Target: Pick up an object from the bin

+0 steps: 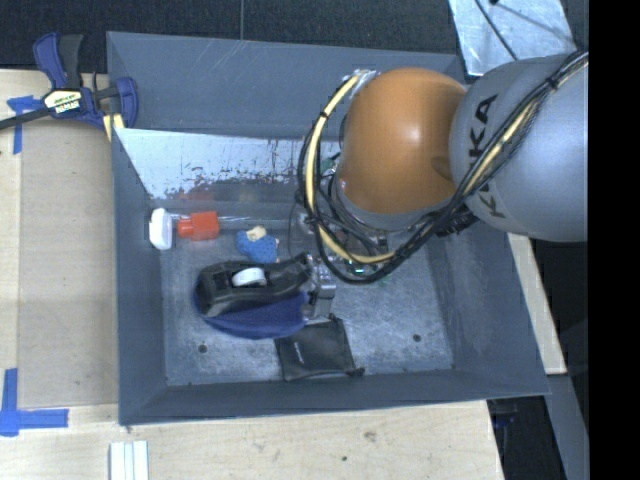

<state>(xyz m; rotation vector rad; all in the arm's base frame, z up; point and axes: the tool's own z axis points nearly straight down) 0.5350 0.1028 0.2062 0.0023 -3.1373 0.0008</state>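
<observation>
Grey metal bin (140,368), sloped walls, floor speckled and scuffed. Far wall is lighter, with dark reddish scratch marks along its lower edge. Dark ground beyond the far rim.

Readable writing: "KUKA" in black, partly cut off, on the grey arm (530,148). No text can be read on any of the bin's things.

The arm's wrist carries a rounded orange cover (400,138) with yellow and black cables (322,158) looped round it, up and to the right of the landmark.

Landmark: black tape dispenser (225,288), low on the floor left of centre, lying along the bin. Glossy curved body, with a white roll in its top.

Dark blue cloth-like thing (258,320): right under the dispenser and touching it, rounded edge toward the near wall.

Flat black square pouch (318,350): down-right of the dispenser, by the near wall, touching the blue thing's right end.

Small blue piece with a pale yellowish bit (256,244): just above the dispenser, apart from it.

Clear tube with white cap and orange-red insert (182,226): up-left of the dispenser, at the foot of the far wall.

The jaws are low at the dispenser's right end, just beside it and above the pouch. Released or clenched: cannot tell. Nothing can be seen between them.
</observation>
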